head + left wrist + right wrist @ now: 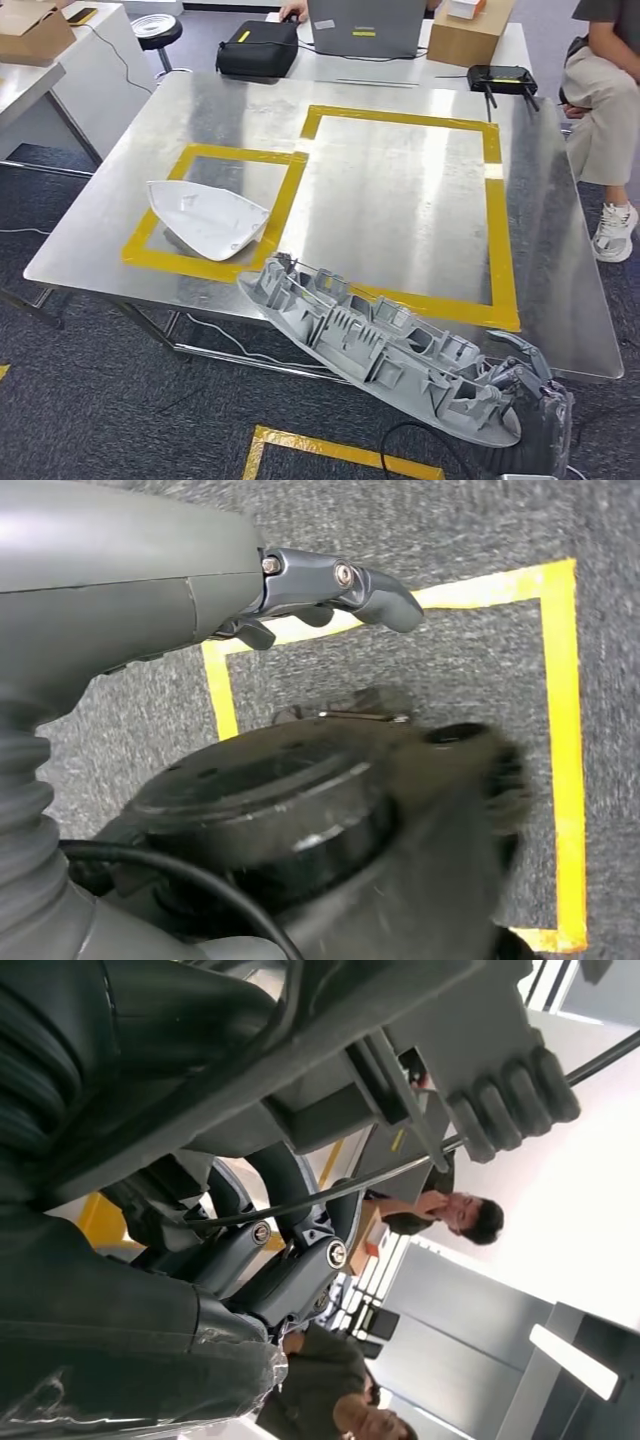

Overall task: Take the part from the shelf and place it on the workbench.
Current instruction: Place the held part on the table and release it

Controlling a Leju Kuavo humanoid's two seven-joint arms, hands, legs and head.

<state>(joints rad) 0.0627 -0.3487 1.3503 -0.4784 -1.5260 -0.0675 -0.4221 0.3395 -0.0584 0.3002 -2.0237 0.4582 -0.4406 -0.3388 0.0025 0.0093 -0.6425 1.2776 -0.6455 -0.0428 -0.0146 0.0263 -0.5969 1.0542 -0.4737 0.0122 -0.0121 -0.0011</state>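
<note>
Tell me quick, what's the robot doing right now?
Right hand grips the long grey part, its tip over the workbench edge. Left hand holds nothing. White part sits in smaller taped square.

part (377, 345): a long grey moulded plastic panel, its ribbed, compartmented inner side facing up.
pose: lying slanted, one tapered end pointing toward 10 o'clock, the other toward 4 o'clock.
place: its tapered 10 o'clock end is overlapping the near edge of the workbench (226, 110); the rest is hanging out over the floor.
hold: the right hand (528, 385) is gripping its 4 o'clock end.
workbench: a shiny metal top carrying two yellow-taped rectangles, sitting at 12 o'clock from the part.
</note>
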